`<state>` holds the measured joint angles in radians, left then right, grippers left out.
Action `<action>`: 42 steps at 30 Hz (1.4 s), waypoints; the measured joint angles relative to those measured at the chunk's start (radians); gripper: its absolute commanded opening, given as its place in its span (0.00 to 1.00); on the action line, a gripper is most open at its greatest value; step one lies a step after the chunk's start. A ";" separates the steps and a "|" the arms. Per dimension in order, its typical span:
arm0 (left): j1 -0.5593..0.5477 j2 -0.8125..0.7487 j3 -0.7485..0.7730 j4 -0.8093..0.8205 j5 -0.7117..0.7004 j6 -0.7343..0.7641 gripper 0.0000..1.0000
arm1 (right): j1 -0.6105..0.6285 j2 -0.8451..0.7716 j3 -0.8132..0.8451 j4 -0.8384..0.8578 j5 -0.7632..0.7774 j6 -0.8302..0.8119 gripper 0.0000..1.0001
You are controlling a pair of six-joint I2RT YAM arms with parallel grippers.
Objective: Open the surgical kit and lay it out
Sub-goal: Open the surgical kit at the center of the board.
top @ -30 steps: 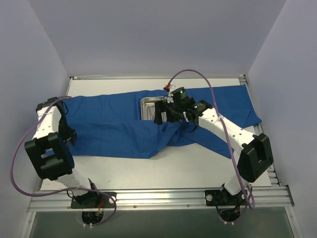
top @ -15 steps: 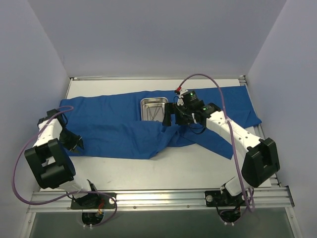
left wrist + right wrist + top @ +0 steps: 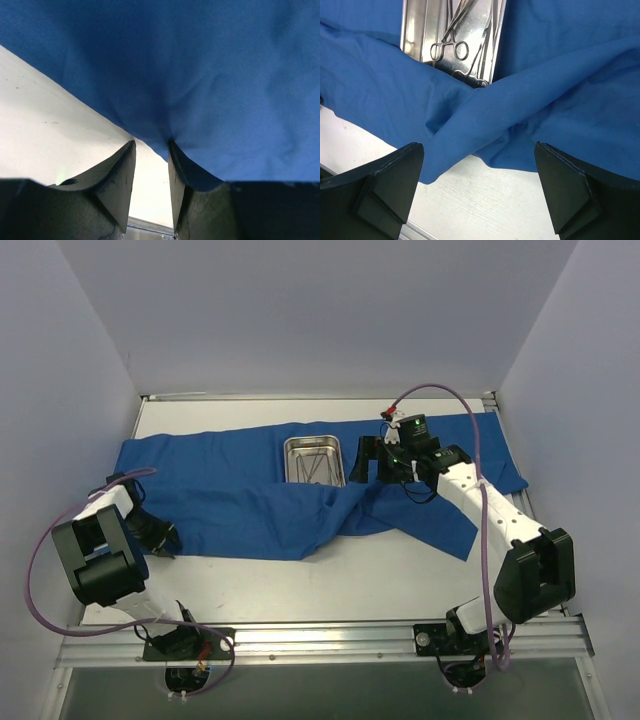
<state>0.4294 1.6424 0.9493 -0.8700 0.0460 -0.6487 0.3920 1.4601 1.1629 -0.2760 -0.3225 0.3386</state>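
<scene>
Matt blue cloth wrap, glossy steel tray, thin shiny metal instruments.

No legible text, labels, brand marks, numbers or signs appear in any view, whether on cloth, tray, instruments, arms or table.

tray on cloth, instruments inside

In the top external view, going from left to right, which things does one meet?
left gripper → blue cloth wrap → steel tray → right gripper
</scene>
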 measured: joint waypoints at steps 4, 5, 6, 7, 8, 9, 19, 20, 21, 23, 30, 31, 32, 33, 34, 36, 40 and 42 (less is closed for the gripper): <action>0.000 0.008 -0.019 0.014 0.000 -0.005 0.47 | -0.013 0.000 0.000 0.000 -0.012 -0.009 1.00; 0.000 0.008 -0.019 0.014 0.000 -0.006 0.47 | -0.014 0.000 0.000 0.000 -0.015 -0.011 1.00; 0.000 0.008 -0.019 0.015 0.000 -0.008 0.47 | -0.018 0.000 0.000 0.000 -0.018 -0.011 1.00; 0.000 0.010 -0.019 0.015 -0.001 -0.010 0.47 | -0.019 0.000 0.000 0.000 -0.020 -0.011 1.00; 0.000 0.011 -0.019 0.015 -0.001 -0.013 0.47 | -0.019 0.000 0.000 0.000 -0.023 -0.011 1.00; 0.000 0.012 -0.019 0.015 -0.001 -0.014 0.47 | -0.019 0.000 0.000 0.000 -0.024 -0.012 1.00; 0.001 0.045 0.005 0.003 0.013 -0.025 0.22 | -0.021 0.000 0.000 -0.002 -0.024 -0.013 1.00; 0.001 0.050 0.010 0.001 0.016 -0.024 0.20 | -0.022 0.000 0.000 -0.002 -0.024 -0.012 1.00; 0.001 0.055 0.014 -0.002 0.019 -0.024 0.14 | -0.024 0.000 0.000 -0.003 -0.023 -0.010 1.00; 0.001 0.067 0.026 -0.008 0.026 -0.022 0.08 | -0.025 0.000 0.000 -0.008 -0.023 -0.006 1.00; 0.001 0.080 0.047 -0.034 0.028 -0.019 0.02 | -0.025 0.000 0.018 -0.043 -0.007 0.007 1.00; 0.001 0.076 0.047 -0.038 0.023 -0.019 0.02 | -0.025 0.001 0.027 -0.048 -0.005 0.010 1.00; 0.000 0.070 0.047 -0.043 0.016 -0.019 0.02 | -0.025 0.005 0.041 -0.055 -0.001 0.012 1.00; -0.001 0.058 0.047 -0.051 0.010 -0.020 0.02 | -0.025 0.011 0.058 -0.061 0.002 0.014 1.00; -0.005 0.041 0.048 -0.064 0.006 -0.021 0.02 | -0.025 0.021 0.078 -0.069 0.005 0.018 1.00; -0.017 -0.007 0.059 -0.105 -0.008 -0.021 0.02 | -0.026 0.049 0.119 -0.089 0.013 0.027 1.00; -0.050 -0.122 0.106 -0.179 -0.020 -0.019 0.02 | -0.058 0.113 0.180 -0.166 0.034 0.063 0.98; -0.078 -0.170 0.134 -0.214 -0.031 -0.015 0.02 | -0.105 0.131 0.179 -0.228 0.055 0.086 0.90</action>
<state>0.3515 1.4727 1.0832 -1.0843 0.0154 -0.6640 0.2871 1.5913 1.3422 -0.5037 -0.2680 0.4248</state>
